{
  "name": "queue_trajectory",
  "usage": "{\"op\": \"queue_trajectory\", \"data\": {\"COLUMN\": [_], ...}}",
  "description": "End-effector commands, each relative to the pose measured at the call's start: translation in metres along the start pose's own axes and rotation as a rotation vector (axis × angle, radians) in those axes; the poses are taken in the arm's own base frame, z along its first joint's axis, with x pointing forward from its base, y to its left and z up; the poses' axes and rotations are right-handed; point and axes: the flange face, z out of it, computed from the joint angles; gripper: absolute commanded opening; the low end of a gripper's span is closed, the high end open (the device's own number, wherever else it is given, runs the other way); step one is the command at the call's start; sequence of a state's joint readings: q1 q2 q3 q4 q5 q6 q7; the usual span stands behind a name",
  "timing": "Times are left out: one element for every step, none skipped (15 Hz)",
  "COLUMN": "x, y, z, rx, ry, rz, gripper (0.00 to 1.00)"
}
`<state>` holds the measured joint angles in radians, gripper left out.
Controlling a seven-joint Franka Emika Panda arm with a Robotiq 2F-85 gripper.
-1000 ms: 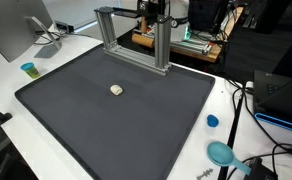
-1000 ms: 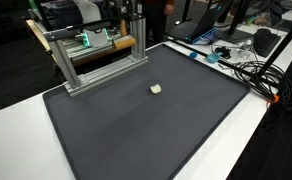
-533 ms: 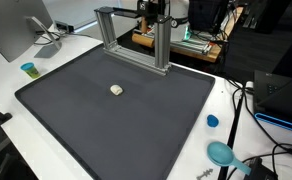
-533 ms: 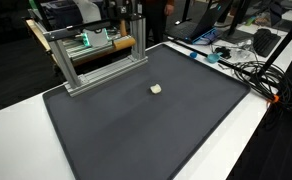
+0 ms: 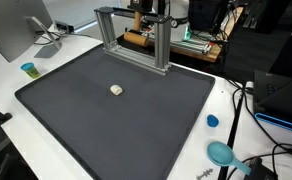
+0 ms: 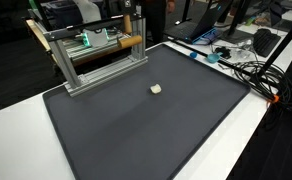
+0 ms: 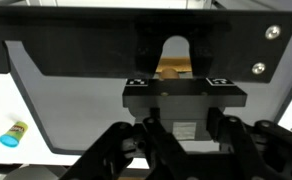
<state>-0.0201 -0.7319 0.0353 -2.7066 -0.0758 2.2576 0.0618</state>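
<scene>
A small cream block (image 5: 116, 90) lies alone on the big black mat (image 5: 96, 125); it also shows in the other exterior view (image 6: 156, 89). A metal gate-shaped frame (image 5: 136, 35) stands on the mat's far edge and appears in both exterior views (image 6: 91, 55). My gripper (image 5: 156, 10) hangs high behind the frame, far from the block, and is barely seen at the top edge (image 6: 134, 8). In the wrist view its finger links (image 7: 181, 165) are spread and a black part is held between the fingertips.
A blue cup (image 5: 28, 69) stands on the white table left of the mat and also shows in the wrist view (image 7: 13, 132). A blue cap (image 5: 212, 121) and a teal scoop (image 5: 222, 153) lie to the mat's right. Cables (image 6: 248, 68) and monitors crowd the table edges.
The arm behind the frame has shifted slightly, showing more of the wooden cylinder there. The cream block has not moved.
</scene>
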Motion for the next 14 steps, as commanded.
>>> {"op": "queue_trajectory", "data": {"x": [0.058,0.074,0.092,0.106,0.066,0.081,0.092,0.098,0.102,0.103,0.103,0.101,0.104,0.109], "y": [0.014,0.015,0.014,0.012,0.011,0.011,0.01,0.01,0.009,0.009,0.009,0.006,-0.003,-0.012], "z": [-0.024,-0.029,-0.031,-0.032,-0.03,-0.03,-0.028,-0.025,-0.022,-0.02,-0.02,-0.019,-0.015,-0.009], "rx": [-0.028,-0.039,-0.048,-0.048,-0.031,-0.033,-0.032,-0.032,-0.031,-0.031,-0.032,-0.034,-0.038,-0.031], "ry": [0.043,0.039,0.021,0.005,0.041,0.029,0.019,0.012,0.006,0.002,0.001,0.005,-0.002,-0.018], "rz": [-0.01,-0.011,-0.021,-0.03,-0.004,-0.008,-0.011,-0.013,-0.014,-0.015,-0.015,0.006,0.013,0.005], "gripper": [0.21,0.21,0.21,0.21,0.46,0.46,0.46,0.46,0.46,0.46,0.46,0.21,0.21,0.21]}}
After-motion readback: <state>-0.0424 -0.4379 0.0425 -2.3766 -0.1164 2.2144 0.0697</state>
